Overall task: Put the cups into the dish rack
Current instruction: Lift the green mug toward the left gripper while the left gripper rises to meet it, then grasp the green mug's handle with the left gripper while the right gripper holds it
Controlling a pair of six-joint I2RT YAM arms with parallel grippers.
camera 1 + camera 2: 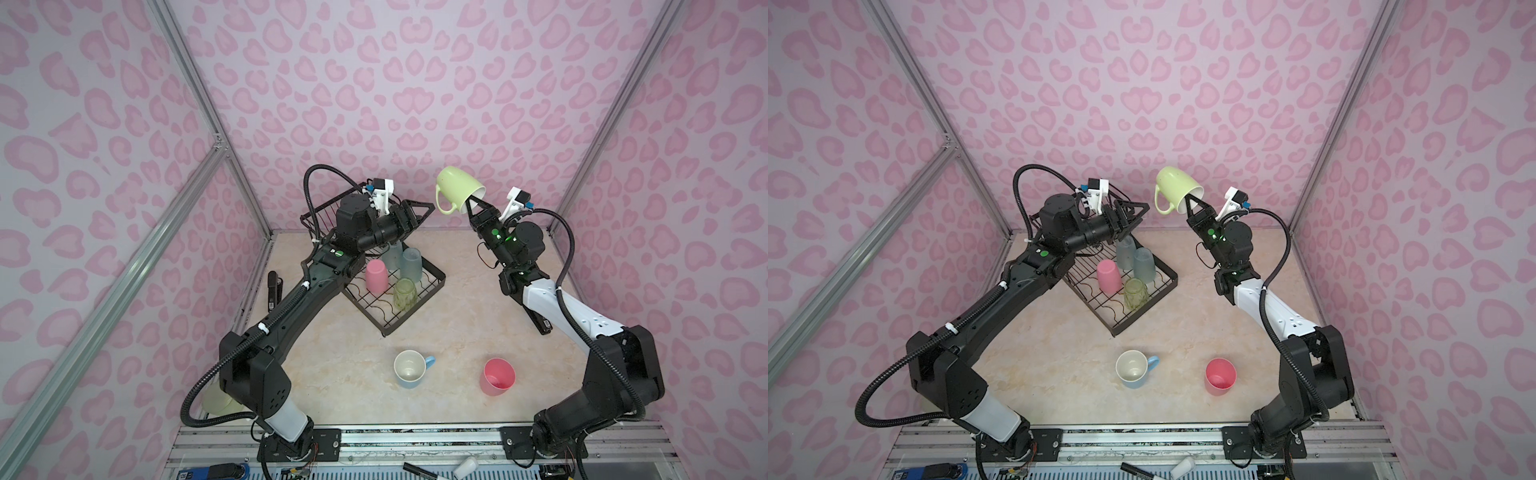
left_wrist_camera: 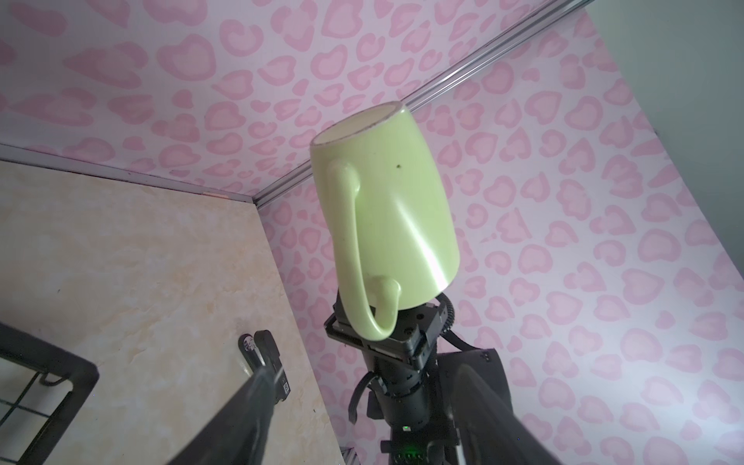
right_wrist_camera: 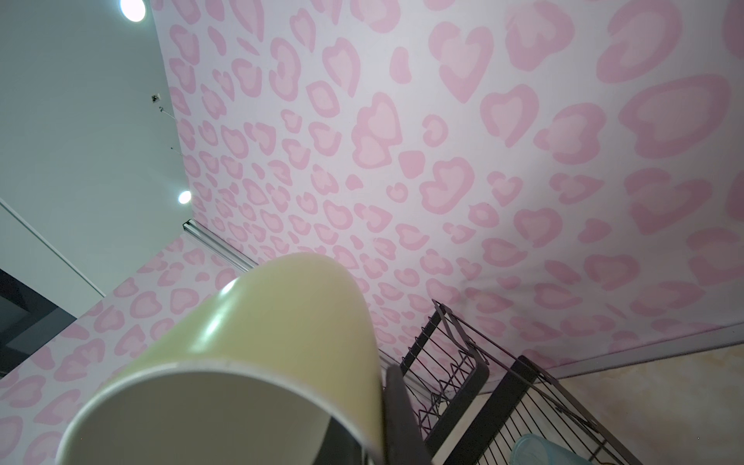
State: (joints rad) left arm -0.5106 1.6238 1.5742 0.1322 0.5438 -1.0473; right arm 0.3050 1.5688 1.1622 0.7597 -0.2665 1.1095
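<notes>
At the far left a pale green cup [image 1: 216, 401] stands on the counter [image 1: 332, 374], partly hidden behind the left arm. The left hand [image 1: 419, 212] hangs released and empty over the dish rack [image 1: 414, 304]. The rack's lower tray holds a pink cup [image 1: 377, 275], two blue-grey cups [image 1: 392, 255] [image 1: 411, 264] and a green cup [image 1: 404, 294]. A light-blue mug [image 1: 410, 369] stands upright on the counter. The right hand [image 1: 473, 203] grasps the lime mug [image 1: 457, 189] by its rim, raised and tipped bottom-up. A second pink cup [image 1: 498, 376] stands below it.

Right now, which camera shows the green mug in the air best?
The left wrist view: the green mug shows whole, handle included. In both top views the mug is small, gripped at its rim by the right gripper. The right wrist view shows only its rim and side.
</notes>
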